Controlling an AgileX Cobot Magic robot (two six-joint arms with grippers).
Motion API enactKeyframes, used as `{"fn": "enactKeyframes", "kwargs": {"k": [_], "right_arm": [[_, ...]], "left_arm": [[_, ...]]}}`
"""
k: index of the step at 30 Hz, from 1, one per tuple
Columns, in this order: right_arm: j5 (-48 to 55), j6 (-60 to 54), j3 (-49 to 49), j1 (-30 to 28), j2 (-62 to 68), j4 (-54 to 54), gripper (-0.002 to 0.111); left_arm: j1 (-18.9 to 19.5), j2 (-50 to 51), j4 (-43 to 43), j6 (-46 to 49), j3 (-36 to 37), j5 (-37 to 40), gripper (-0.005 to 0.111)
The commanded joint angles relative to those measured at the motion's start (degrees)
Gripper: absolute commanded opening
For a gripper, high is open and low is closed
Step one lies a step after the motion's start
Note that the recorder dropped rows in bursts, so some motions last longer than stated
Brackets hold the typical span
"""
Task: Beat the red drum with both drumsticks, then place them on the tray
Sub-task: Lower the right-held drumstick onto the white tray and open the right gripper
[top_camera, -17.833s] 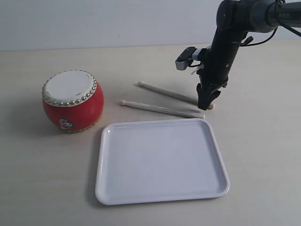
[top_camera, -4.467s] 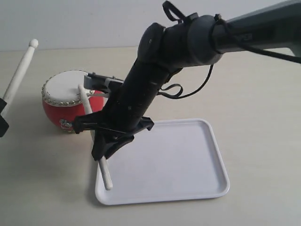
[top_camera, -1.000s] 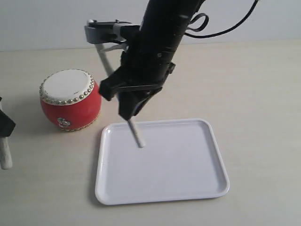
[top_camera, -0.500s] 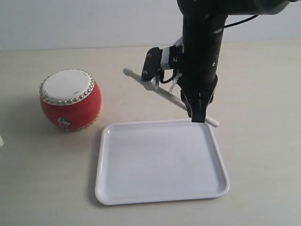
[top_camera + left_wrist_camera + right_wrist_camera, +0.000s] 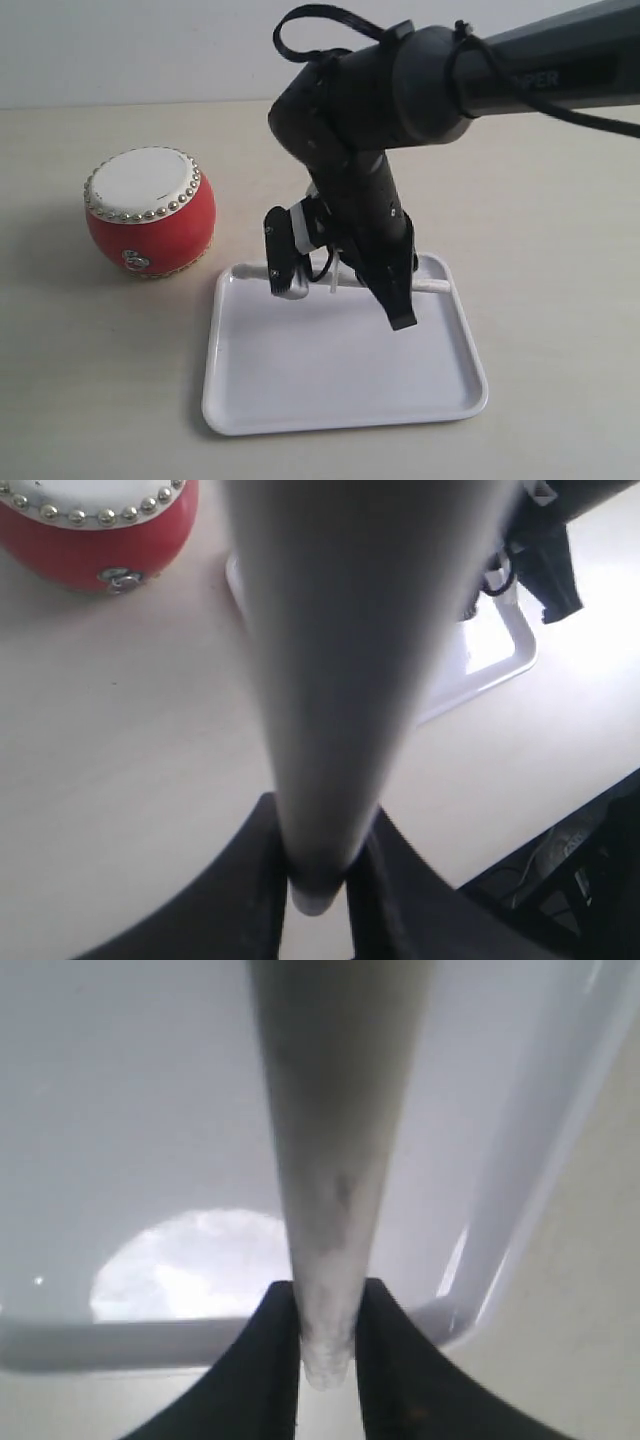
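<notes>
Lowering is what's left: your right gripper (image 5: pixel 325 1328), clamped on one drumstick (image 5: pixel 436 286), holds it lengthwise along the far rim of the tray (image 5: pixel 330 372). Your left gripper (image 5: pixel 315 868) pinches the second drumstick (image 5: pixel 340 680) farther off.

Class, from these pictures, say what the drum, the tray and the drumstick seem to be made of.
Drum: glossy red painted shell, perhaps wood; matte off-white skin; brass-looking studs.
Tray: glossy white plastic, it seems, with highlights.
Drumstick: pale, matte, probably wood.
</notes>
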Motion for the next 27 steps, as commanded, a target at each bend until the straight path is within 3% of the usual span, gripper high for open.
{"fn": "enactKeyframes", "kwargs": {"k": [1, 23, 25, 27], "right_arm": [[-5.6, 6.0, 0.2, 1.0, 1.1, -3.0, 0.0], [-11.5, 7.7, 0.2, 1.4, 3.7, 0.0, 0.0], [-11.7, 7.7, 0.2, 1.4, 3.7, 0.6, 0.003], [-11.7, 8.1, 0.2, 1.4, 3.7, 0.1, 0.013]], "left_arm": [[-0.2, -0.7, -0.8, -0.1, 0.4, 0.5, 0.0], [-0.2, -0.7, -2.1, 0.9, 0.4, 0.1, 0.0], [-0.2, -0.7, -2.1, 0.9, 0.4, 0.1, 0.0], [-0.2, -0.7, -2.1, 0.9, 0.4, 0.1, 0.0]]}}
